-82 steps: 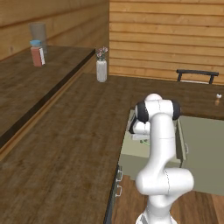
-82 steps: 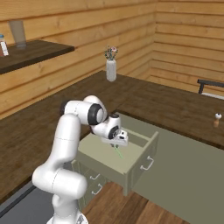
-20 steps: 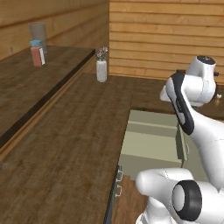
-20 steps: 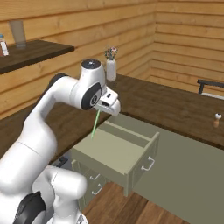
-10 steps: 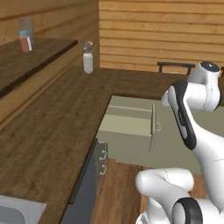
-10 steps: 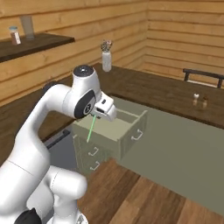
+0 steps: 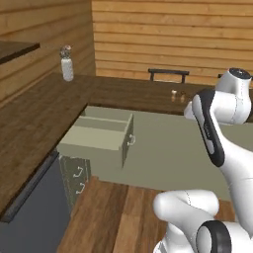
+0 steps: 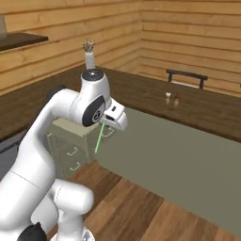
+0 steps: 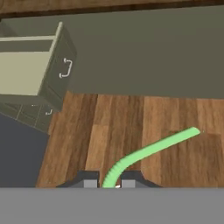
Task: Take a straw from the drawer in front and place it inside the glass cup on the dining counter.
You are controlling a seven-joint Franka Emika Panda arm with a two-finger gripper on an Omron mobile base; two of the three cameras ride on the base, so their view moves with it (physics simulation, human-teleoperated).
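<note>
My gripper [image 9: 109,183] is shut on the upper end of the bright green straw [image 9: 153,148], which bends away over the wooden floor. In the right base view the straw [image 8: 99,139] hangs down from my gripper [image 8: 103,125] in mid-air, right of the cabinet. The sage-green drawer [image 7: 96,138] stands pulled open and looks empty; in the hand view the drawer [image 9: 26,72] lies at the upper left, away from the gripper. Two tiny things, one whitish [image 8: 167,95], stand on the dark wood counter top [image 8: 202,110]; I cannot tell whether either is the glass cup.
A white flower vase [image 7: 66,66] stands on the counter by the back wall. A black chair [image 8: 186,75] is behind the far counter. A dark appliance front [image 7: 34,207] sits left of the drawer cabinet. Wooden floor [image 9: 131,122] lies open below the hand.
The whole picture has shifted, so the base has moved; the drawer now lies further left. The gripper left the drawer with the straw and still holds it.
</note>
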